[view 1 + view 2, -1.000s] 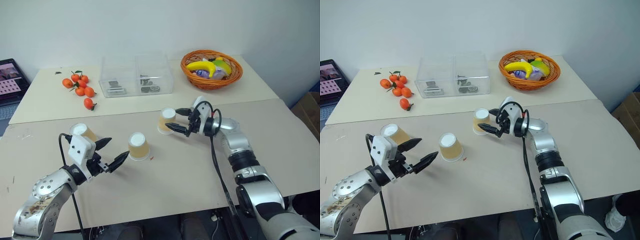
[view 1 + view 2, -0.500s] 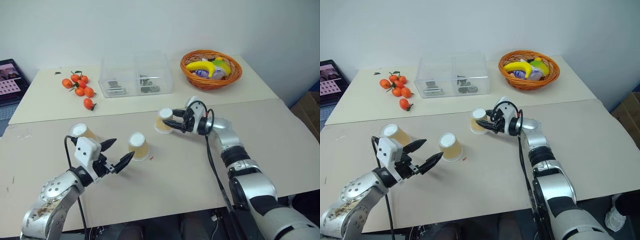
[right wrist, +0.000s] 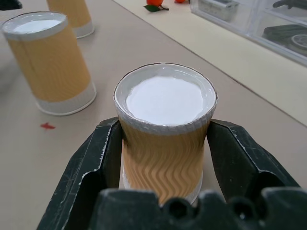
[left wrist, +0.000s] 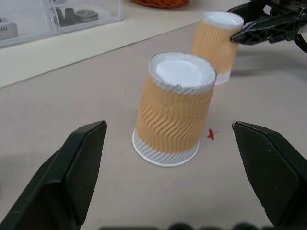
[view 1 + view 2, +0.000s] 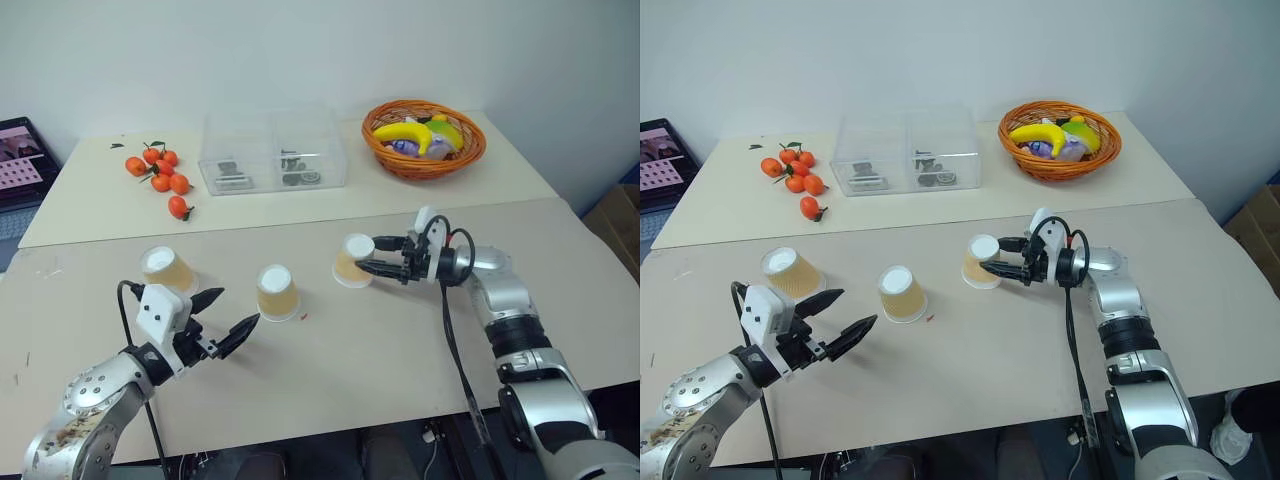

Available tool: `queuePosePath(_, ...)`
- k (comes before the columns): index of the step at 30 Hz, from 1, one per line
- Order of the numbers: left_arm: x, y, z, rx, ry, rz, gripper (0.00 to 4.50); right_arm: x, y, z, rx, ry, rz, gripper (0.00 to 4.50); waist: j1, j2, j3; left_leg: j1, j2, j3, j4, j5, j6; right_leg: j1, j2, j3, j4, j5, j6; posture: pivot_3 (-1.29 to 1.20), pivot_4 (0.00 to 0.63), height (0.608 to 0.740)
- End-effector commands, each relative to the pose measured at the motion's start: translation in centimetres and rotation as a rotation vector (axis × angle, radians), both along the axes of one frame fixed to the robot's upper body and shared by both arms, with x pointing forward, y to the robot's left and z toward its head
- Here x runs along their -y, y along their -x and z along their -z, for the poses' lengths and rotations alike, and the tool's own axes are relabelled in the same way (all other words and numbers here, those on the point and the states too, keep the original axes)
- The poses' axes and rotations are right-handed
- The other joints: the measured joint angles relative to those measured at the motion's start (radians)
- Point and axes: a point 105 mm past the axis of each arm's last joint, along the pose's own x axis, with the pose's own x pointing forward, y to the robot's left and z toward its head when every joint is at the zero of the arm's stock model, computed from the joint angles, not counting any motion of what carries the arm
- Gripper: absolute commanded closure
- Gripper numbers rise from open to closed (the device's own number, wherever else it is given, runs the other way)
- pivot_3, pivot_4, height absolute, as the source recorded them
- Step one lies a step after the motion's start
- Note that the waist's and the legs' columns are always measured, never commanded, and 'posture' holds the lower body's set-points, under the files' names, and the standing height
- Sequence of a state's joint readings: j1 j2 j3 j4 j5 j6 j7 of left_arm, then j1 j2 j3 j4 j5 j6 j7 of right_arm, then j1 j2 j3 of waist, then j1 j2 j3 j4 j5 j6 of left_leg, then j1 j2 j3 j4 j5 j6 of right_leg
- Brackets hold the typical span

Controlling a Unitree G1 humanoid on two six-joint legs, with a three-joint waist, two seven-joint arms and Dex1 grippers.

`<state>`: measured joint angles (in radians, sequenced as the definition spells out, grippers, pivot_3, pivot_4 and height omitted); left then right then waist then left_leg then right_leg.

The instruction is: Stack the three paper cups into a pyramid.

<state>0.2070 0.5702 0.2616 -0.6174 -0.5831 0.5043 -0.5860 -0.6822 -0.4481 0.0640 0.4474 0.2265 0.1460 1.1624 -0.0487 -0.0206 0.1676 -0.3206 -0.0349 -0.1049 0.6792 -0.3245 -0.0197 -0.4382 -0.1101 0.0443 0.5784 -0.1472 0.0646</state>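
I see three paper cups, all upside down on the beige worktop (image 5: pixel 330 380), white bases up, tan-orange sides with a wavy embossed ripple and a white band at the rim. The left cup (image 5: pixel 167 270) stands alone near my left arm. The middle cup (image 5: pixel 277 292) sits just ahead of my left hand (image 5: pixel 227 316), whose black fingers are spread wide with nothing between them. My right hand (image 5: pixel 372 254) is clamped on the right cup (image 5: pixel 353 260), one finger on each side of it, well apart from the middle cup. No cup is stacked on another.

My right wrist view shows both fingers pressed flat against the rippled wall of the held cup, and a small red speck (image 3: pixel 47 126) on the worktop by the middle cup. My left wrist view shows the middle cup centred between the open fingers but beyond their tips, untouched.

At the back are a clear plastic box (image 5: pixel 272 150), a cluster of small oranges (image 5: pixel 160 177) and a wicker basket (image 5: pixel 423 137) holding fruit.
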Motion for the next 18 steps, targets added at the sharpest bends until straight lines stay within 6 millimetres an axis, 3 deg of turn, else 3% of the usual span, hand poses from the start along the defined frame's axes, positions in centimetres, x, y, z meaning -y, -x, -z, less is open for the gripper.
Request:
queuePosePath(1,0.2,0.0,-1.7,0.071,-0.005,0.008,0.0,-1.9,1.3,-0.8,0.019,-0.026,-0.08,2.01,0.0,0.0,0.0,0.0,0.0,0.0,0.0,0.0,0.0,0.0,0.0,0.0,0.0,0.0,0.0,0.0,0.15,0.738)
queuePosePath(13,0.3,-0.3,-2.0,0.091,0.007,-0.01,0.0,-5.6,4.2,0.3,-0.028,-0.048,-0.212,2.01,0.005,0.0,0.0,0.0,0.001,0.0,0.0,0.0,-0.001,0.0,0.001,0.0,0.0,0.0,-0.001,0.0,0.15,0.738)
queuePosePath(18,0.2,-0.3,-2.0,0.093,0.009,-0.018,0.0,-5.6,3.8,0.3,-0.015,-0.049,-0.191,2.01,0.003,0.0,0.0,0.0,0.001,0.0,0.0,0.0,-0.001,0.0,0.001,0.0,0.0,0.0,-0.001,0.0,0.15,0.738)
